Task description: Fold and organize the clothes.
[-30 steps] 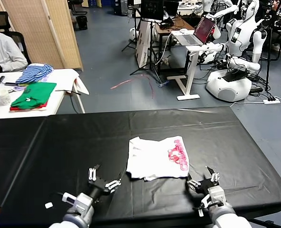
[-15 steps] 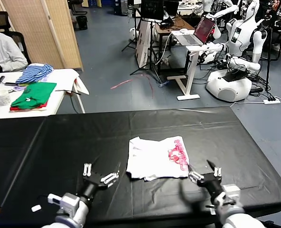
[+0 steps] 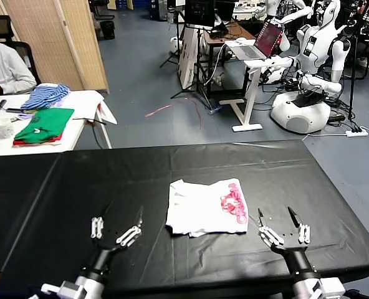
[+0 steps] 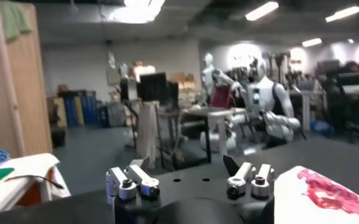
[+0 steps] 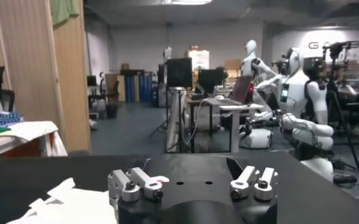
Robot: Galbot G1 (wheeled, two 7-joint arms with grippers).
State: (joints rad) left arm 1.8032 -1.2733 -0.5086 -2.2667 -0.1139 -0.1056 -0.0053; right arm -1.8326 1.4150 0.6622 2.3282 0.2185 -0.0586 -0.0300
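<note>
The clothes are one white T-shirt (image 3: 200, 208), lying folded in a rough rectangle in the middle of the black table (image 3: 72, 187). Its pink-red print (image 3: 233, 202) faces up on the right side. My left gripper (image 3: 118, 223) hovers open over the table's near edge, to the left of the shirt and apart from it. To the shirt's right my right gripper (image 3: 283, 223) is open as well, holding nothing. In the left wrist view the left gripper (image 4: 188, 176) is empty and the shirt (image 4: 325, 198) lies beside it. The right gripper (image 5: 191, 176) has the shirt (image 5: 63, 204) off to its side.
A white side table at the far left carries green and red folded garments (image 3: 44, 124) and a blue-striped cloth (image 3: 44, 95); a seated person (image 3: 4, 68) is beside it. Beyond the table stand a desk with a laptop (image 3: 262, 40) and a white robot (image 3: 309, 75).
Both grippers have risen and tipped up to point forward. The left one shifted left, the right one right. The shirt has not moved.
</note>
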